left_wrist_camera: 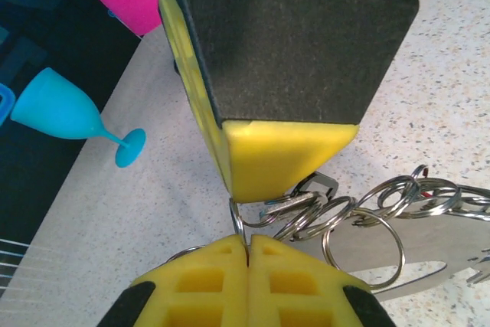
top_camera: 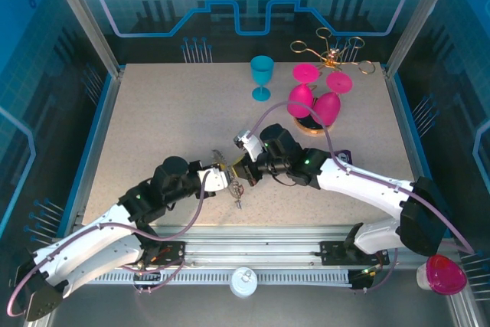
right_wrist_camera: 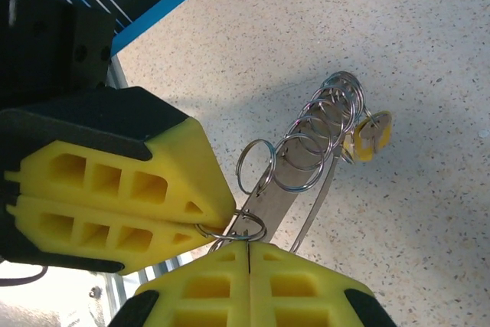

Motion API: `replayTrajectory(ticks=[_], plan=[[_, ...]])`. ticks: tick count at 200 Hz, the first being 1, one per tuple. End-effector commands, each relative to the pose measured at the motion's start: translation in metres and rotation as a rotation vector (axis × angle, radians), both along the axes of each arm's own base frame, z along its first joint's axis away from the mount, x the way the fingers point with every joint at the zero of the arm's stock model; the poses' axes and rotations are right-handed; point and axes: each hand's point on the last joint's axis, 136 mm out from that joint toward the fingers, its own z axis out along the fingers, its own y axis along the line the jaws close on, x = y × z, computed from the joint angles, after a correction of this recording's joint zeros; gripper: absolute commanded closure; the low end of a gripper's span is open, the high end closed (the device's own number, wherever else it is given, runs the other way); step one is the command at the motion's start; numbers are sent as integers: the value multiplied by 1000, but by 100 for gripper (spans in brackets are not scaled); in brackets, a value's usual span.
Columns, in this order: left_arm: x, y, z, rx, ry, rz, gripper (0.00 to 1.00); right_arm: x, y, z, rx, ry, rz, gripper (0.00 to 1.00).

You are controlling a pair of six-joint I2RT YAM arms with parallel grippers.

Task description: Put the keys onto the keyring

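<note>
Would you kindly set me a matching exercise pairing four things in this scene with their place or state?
1. blue goblet
2. gold wire stand
3. left gripper
4. yellow tag

a. shut on the keyring
b. by the table's far right corner
c. upright, left of the pink goblets
d. at the chain's far end

Pairs: 1-c; 2-b; 3-a; 4-d
</note>
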Motion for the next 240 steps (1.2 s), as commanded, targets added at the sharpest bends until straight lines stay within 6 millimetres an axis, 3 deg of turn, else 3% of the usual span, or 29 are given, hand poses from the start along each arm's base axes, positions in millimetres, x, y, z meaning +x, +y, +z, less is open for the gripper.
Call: replayTrajectory(ticks=[1,57,153,240], plan=[[2,-3,15,-35,-82,-5,100,12,9,28,112,-6,-46,100],[8,1,20,-72,-97,48,100,5,8,29,154,11,-6,100],[3,1,26,-126,-100,40,100,14,-4,25,168,56,-50,100],[1,-2,32,-155,-114,21,100,16,1,21,166,97,-44,100]])
